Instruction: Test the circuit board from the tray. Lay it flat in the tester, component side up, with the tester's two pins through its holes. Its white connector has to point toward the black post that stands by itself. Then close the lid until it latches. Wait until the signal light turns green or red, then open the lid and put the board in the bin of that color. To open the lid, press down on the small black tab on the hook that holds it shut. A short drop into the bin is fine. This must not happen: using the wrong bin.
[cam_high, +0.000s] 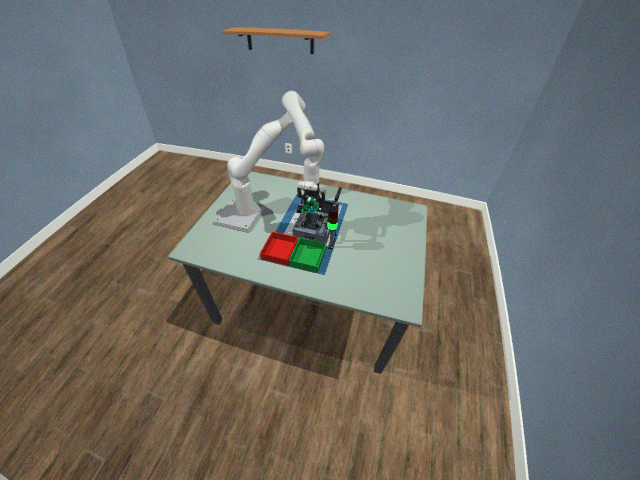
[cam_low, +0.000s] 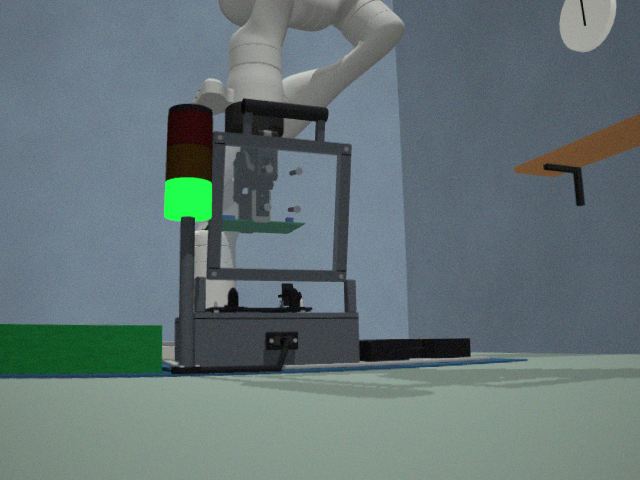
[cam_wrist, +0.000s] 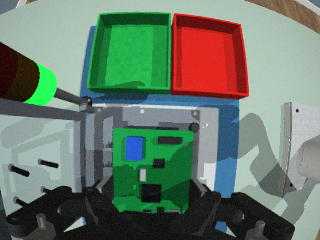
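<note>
The green circuit board (cam_low: 268, 226) (cam_wrist: 150, 163) (cam_high: 310, 205) hangs level, component side up, well above the tester's grey base (cam_low: 232, 335) (cam_wrist: 207, 120). My gripper (cam_low: 253, 214) (cam_wrist: 151, 188) comes straight down onto it and is shut on its two side edges. The tester's lid (cam_low: 338, 206) (cam_wrist: 40, 112) stands open and upright beside the board. The signal light (cam_low: 188, 198) (cam_wrist: 43, 86) (cam_high: 332, 225) glows green. The green bin (cam_high: 307, 254) (cam_wrist: 130, 50) (cam_low: 77, 348) and the red bin (cam_high: 278, 246) (cam_wrist: 210, 54) stand side by side in front of the tester; both look empty.
The black tray (cam_low: 413, 348) lies low behind the tester. The light's pole (cam_low: 186, 289) stands at the tester's corner nearest the green bin. The arm's white base (cam_high: 240, 214) (cam_wrist: 300, 154) is on the table beside the red bin's side.
</note>
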